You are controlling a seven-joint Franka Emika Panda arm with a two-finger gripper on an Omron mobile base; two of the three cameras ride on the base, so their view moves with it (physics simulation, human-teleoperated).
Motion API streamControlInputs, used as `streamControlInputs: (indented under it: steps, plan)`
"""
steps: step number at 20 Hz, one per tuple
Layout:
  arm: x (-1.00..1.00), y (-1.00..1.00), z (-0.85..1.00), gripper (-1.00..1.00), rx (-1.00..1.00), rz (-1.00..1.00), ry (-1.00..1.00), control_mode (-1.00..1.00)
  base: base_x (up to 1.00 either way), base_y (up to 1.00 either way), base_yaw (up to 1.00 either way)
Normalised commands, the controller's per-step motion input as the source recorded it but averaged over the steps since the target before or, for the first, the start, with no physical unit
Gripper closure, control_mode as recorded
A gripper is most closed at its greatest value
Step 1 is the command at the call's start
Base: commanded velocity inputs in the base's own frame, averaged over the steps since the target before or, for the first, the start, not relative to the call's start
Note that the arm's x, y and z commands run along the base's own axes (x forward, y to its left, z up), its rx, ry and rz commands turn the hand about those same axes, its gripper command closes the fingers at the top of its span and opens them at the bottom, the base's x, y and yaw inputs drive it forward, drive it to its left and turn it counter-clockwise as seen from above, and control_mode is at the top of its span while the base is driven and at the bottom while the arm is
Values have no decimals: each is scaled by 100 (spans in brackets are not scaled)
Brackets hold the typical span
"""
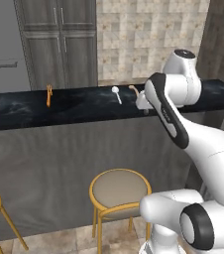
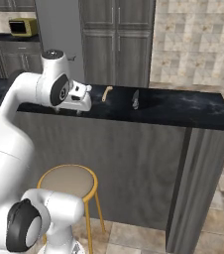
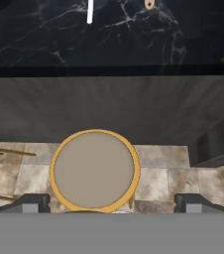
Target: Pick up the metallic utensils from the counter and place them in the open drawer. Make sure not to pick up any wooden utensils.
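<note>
The gripper (image 3: 112, 202) is standing wide open with nothing between its tips, looking down over the near edge of the counter (image 1: 84, 111). In the left base view the hand (image 1: 142, 101) is hanging at the counter's front edge, just short of the utensils. A round stool (image 3: 94, 170) with a yellow-orange rim is sitting on the tiled floor directly below the hand.

The silver spoon (image 1: 117, 94) is lying on the black marbled top, round head toward the far side, handle pointing at the robot; its white handle tip is showing at the top of the hand view (image 3: 89, 12). The wooden utensil (image 1: 134, 90) is lying just right of the spoon, apart from it; in the right base view it is showing as a curved tan piece (image 2: 106, 93). The orange utensil (image 1: 48, 95) is lying well to the left on the same counter, far from the other two. In the right base view a small silvery object (image 2: 135, 99) is sitting on the counter to the right of the wooden utensil; too small to tell what it is.
</note>
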Motion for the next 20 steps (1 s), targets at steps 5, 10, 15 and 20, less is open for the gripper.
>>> streamControlInputs:
  steps: [5, 10, 15, 20]
  plan:
    - [59, -7, 0, -100, -1, -5, -17, -100, 0, 0, 0]
    - [72, -27, 1, -100, -1, -14, -4, -100, 0, 0, 0]
    - [80, -35, 10, -100, 0, -15, 6, -100, 0, 0, 0]
    - [61, -17, 12, -100, 0, -11, 11, -100, 0, 0, 0]
